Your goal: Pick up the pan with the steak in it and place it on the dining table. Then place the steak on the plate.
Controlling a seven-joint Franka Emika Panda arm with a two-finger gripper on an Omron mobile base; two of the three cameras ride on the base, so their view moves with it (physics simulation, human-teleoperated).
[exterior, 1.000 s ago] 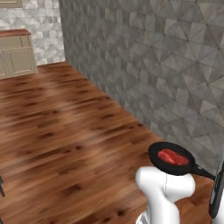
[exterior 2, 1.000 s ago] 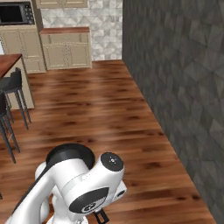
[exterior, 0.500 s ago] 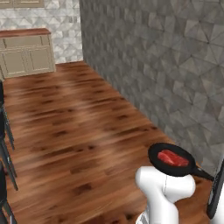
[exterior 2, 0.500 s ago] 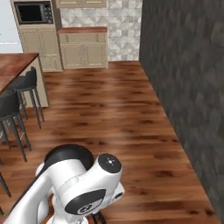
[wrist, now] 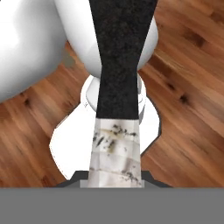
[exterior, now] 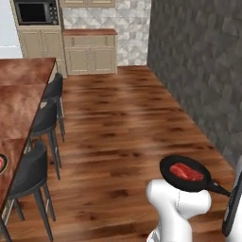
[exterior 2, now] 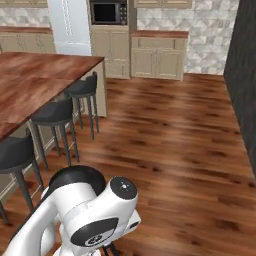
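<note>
Arm [exterior 2: 85,215]: folded low over my base, white links and dark joints bulking at the bottom of both base views. Gripper [exterior: 232,201]: at the right edge of the left base view, clamped on the pan's handle [exterior: 218,189], carried level.

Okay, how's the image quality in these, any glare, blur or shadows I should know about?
Left base view: soft and coarse, glossy sheen on the dining table, pan and steak readable. Right base view: even lighting, faint stool shadows. Hand view: pan handle close up, blotchy pale texture.

Both base views look forward over the dining table [exterior: 21,90], stools and cabinets; hand view faces the floor closely.
</note>
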